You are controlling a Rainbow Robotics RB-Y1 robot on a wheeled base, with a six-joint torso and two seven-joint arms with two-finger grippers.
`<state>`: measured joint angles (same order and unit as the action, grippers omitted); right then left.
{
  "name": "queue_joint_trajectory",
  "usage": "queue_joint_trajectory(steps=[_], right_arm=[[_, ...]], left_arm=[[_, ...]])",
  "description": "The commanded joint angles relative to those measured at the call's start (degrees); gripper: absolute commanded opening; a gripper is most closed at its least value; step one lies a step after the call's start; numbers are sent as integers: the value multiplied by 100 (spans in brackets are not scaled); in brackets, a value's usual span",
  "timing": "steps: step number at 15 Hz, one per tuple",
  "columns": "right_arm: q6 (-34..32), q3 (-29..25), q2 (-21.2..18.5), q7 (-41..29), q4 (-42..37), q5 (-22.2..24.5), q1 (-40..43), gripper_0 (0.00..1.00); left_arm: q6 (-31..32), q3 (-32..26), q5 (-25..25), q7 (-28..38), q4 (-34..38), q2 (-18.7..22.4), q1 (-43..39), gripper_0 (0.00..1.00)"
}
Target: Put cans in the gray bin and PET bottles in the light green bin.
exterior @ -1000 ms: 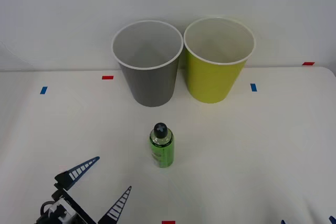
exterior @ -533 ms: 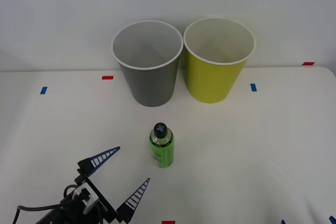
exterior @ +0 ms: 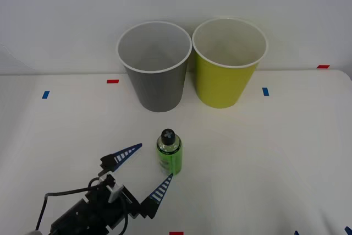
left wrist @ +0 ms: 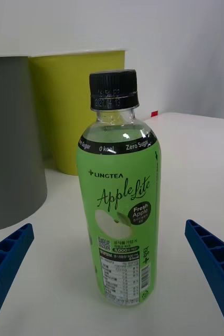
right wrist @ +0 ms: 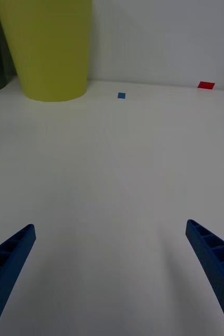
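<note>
Bottle (exterior: pixel 169 158) first: small, green, black-capped, it stands upright on the counter (exterior: pixel 264 152), in front of the two bins and well apart from them. Left of it the left gripper (exterior: pixel 143 168) has its fingers spread wide, tips just short of the bottle's sides, nothing held. Behind stand the gray bin (exterior: pixel 155 67) and, to its right, the light green bin (exterior: pixel 227 64). The right gripper (right wrist: pixel 112 273) hangs low over bare counter, fingers spread and empty. Judged by looks, the bottle is light, smooth-sided and easily tipped; a grip around the labelled middle seems safest.
</note>
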<state>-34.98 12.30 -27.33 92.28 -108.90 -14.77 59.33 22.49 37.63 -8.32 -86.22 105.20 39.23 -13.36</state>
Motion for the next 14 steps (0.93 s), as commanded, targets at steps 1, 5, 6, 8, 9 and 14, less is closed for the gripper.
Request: queue_joint_trajectory(steps=[1, 5, 6, 8, 9, 14], right_arm=[[0, 0, 0, 0, 0, 0, 0, 100], [0, 0, 0, 0, 0, 0, 0, 100], [0, 0, 0, 0, 0, 0, 0, 100], [0, 0, 0, 0, 0, 0, 0, 100], [0, 0, 0, 0, 0, 0, 0, 100], [0, 0, 0, 0, 0, 0, 0, 100]], left_arm=[[-201, 43, 41, -18, 0, -196, 132, 100], [-447, 192, -99, -26, 0, -267, 431, 100], [-518, 210, -99, -26, 0, -284, 501, 100], [-641, 219, -99, -26, 0, -346, 572, 100], [-693, 219, -90, -26, 0, -416, 598, 100], [-931, 254, -99, -18, 0, -627, 668, 100]])
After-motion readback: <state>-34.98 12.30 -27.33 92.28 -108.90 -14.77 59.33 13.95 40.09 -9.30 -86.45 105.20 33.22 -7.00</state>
